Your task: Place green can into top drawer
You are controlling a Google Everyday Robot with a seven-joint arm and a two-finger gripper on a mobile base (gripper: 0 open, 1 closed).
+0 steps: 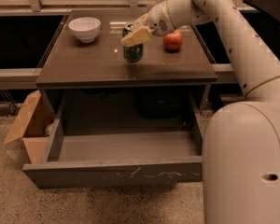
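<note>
We see everything through a single camera, set high on the near side and tilted down toward the far side. It sits close to the robot's own rounded white body [247,162], which fills our near right corner. Ahead lies the whole brown-topped table [84,73], with the wide grey top drawer [84,174] pulled out below it. The gripper [135,36] shows at far centre, right at the speckled green can [133,54].

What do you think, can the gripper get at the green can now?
Probably yes. The gripper is right at the top of the green can, and the apple and bowl stand apart on either side, leaving the way free.
</note>
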